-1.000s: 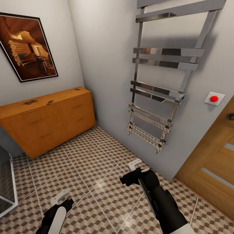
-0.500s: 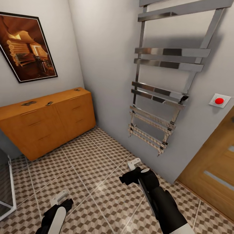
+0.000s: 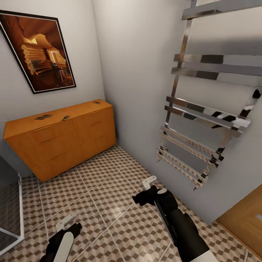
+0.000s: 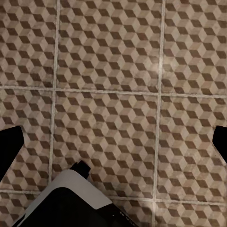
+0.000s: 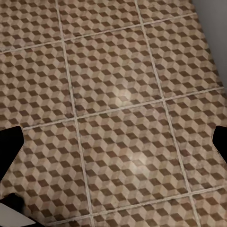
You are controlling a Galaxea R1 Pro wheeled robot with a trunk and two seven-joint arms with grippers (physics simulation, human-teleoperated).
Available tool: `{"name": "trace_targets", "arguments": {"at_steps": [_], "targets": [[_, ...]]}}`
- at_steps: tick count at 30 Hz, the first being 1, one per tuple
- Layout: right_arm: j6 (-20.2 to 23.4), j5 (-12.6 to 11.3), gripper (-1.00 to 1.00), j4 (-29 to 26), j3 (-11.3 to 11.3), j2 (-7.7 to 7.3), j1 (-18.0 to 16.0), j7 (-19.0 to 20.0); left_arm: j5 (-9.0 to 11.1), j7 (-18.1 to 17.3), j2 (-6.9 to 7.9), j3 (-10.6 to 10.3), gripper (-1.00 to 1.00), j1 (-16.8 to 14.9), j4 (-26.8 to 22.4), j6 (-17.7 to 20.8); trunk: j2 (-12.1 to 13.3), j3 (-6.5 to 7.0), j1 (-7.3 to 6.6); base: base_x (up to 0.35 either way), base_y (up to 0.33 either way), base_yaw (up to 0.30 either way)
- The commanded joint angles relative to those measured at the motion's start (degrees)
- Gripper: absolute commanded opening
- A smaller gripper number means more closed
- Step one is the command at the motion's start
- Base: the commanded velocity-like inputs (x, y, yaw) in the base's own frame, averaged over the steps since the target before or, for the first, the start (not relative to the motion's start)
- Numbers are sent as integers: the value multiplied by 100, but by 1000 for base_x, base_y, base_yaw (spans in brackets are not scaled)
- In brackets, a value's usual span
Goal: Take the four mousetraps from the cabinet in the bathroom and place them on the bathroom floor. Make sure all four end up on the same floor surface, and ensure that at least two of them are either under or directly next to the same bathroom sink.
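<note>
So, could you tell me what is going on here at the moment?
The robot faces a bathroom corner, handling nothing yet. Its left gripper and right gripper hang empty over the patterned floor. Small mousetraps lie on the orange cabinet top, ahead and to its left; at least three can be made out. A chrome towel rack hangs on the right wall.

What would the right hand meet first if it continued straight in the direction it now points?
Most likely the brown, beige and white cube-patterned tiled floor. The wrist view along the right hand shows bare tiles ahead, with nothing lying between. How far off the floor is cannot be told.
</note>
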Motion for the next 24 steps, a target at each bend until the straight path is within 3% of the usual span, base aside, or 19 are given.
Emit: {"name": "trace_targets", "arguments": {"at_steps": [1, 18, 24], "targets": [[-2, -2, 100, 0, -5, 0, 0, -1, 1, 3, 0, -6, 100, 0, -6, 4, 0, 0, 0, 335, 116, 264], [0, -29, 100, -1, -48, 0, -3, -23, 54, 40, -27, -40, 100, -2, -190, 83, 0, 0, 0, 270, 197, 271], [64, -67, 100, -77, -72, 14, -35, -399, 76, 48, -55, -35, 100, -167, -317, 115, 0, 0, 0, 100, 95, 270]]}}
